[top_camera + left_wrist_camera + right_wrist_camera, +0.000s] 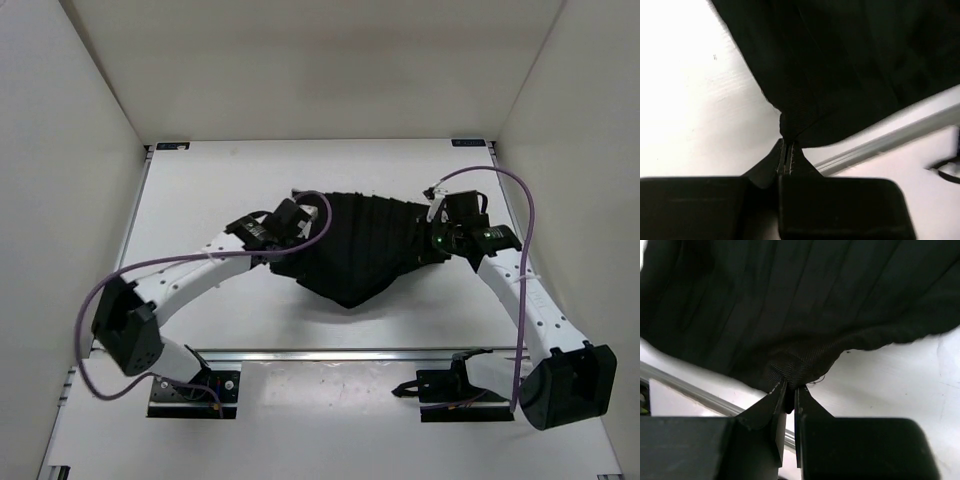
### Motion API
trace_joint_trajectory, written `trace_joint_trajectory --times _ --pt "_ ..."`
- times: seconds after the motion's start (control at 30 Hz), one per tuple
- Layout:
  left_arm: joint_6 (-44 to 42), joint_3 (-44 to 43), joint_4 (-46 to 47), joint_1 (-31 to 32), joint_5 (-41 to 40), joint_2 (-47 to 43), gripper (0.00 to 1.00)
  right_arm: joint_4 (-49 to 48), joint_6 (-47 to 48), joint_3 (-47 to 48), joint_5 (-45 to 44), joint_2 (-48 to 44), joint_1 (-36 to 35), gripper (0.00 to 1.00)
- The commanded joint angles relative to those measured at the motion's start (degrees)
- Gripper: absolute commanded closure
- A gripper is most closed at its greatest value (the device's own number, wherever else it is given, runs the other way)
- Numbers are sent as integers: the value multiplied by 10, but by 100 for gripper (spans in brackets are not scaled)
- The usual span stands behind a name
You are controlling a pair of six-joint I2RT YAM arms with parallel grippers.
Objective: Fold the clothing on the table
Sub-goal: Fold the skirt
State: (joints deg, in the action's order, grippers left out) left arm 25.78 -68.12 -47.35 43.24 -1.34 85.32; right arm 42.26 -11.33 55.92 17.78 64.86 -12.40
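- Nearest the camera, along the bottom of the overhead frame, two arm bases (195, 393) are seen bolted just in front of one silver rail (340, 352).
- One purple cable (495, 169) is looped from each arm, two in all.
- The left arm (190, 278) is stretched from the lower left toward the centre, and the right arm (520, 290) from the lower right. Two arms are counted, each ending in one set of jaws.
- In the left wrist view, the left jaws are shown clenched on a bunched corner of the clothing (840, 65), with fabric pinched between the tips.
- In the right wrist view, the right jaws are likewise shown clamped on a thick hemmed edge of the same garment.
- One piece of clothing is counted. It is black and ribbed with creases, and it is held stretched between the two sets of jaws at the centre of the overhead frame, its lower edge drooping to a point toward the rail.
- It is placed over the middle of one white counter (220, 180). Whether the sagging point touches the surface cannot be told.
- The fold is judged to be under way but unfinished. Both ends are gripped, yet no flat, squared stack is seen, so laying down, doubling over and release are judged to be left.
- Farthest off, at the top of the frame, the counter's far edge is met by white walls (300, 60).
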Motion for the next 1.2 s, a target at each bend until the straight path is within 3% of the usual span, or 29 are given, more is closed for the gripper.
trace_joint_trajectory --times 0.0,0.17,0.27,0.47,0.53,0.6,0.67,0.7,0.8,0.9,1.0,1.07,1.1,1.13,1.17 --pt "34 -14 -29 -51 3 -73 100 -30 -26 23 1 18 5 100" --pt "-33 -90 2 -174 -29 -20 100 -60 10 94 1 132 43 100" --pt "-52 -137 40 -221 5 62 100 -85 29 145 27 213 75 100" --pt "-75 -321 46 -243 39 289 100 -80 45 348 44 415 90 100" --pt "-79 -450 17 -244 31 386 73 -61 47 413 47 500 97 100" --pt "-66 -539 -4 -249 20 450 35 -40 39 490 52 553 103 94" --pt "-50 -616 -5 -269 40 495 17 -25 39 547 80 591 111 67" --pt "-40 -628 -8 -282 41 502 12 -22 32 569 84 608 110 58" --pt "-37 -638 -8 -295 25 497 11 -29 33 616 78 618 106 39" --pt "-48 -566 17 -295 14 451 10 -33 46 626 58 610 113 29" --pt "-64 -492 39 -276 -2 414 14 -28 69 601 53 605 120 32" --pt "-85 -449 56 -250 -12 378 20 -23 86 562 43 593 123 37" --pt "-85 -413 63 -235 -12 360 29 -28 89 548 42 591 123 48" --pt "-87 -393 84 -223 -14 349 44 -36 87 519 45 587 123 54" --pt "-86 -359 110 -205 -7 331 54 -40 90 509 62 578 122 74"
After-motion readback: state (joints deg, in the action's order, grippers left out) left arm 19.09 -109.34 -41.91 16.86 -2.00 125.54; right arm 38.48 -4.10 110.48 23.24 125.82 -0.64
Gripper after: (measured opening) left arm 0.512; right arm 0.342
